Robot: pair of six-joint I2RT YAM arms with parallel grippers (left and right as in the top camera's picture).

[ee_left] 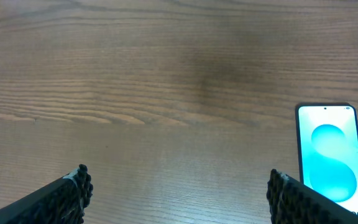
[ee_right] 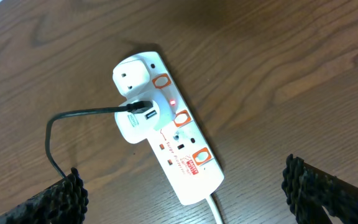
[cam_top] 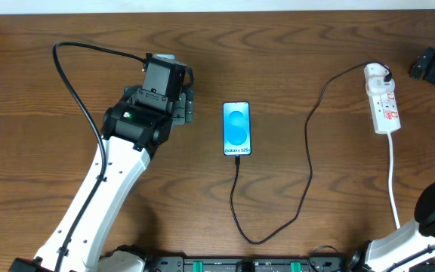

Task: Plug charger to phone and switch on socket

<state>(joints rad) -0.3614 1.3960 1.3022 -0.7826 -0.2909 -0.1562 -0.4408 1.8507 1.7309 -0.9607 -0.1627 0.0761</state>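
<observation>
Phone [cam_top: 237, 128] lies flat and face up at the middle of the wood-grain bench [cam_top: 316, 45], its glass screen lit blue. Charger [cam_top: 310, 162], a thin black cord, loops slack from the phone's lower edge to the socket [ee_right: 179, 143] at far right, so nothing tugs. Its other end sits in a white adapter [ee_right: 132, 121] on the glossy plastic strip. A red lamp [ee_right: 171, 102] glows, so I judge the power is on. My left jaws stand wide and empty just left of the phone. My right jaws are wide and empty beside the socket.
</observation>
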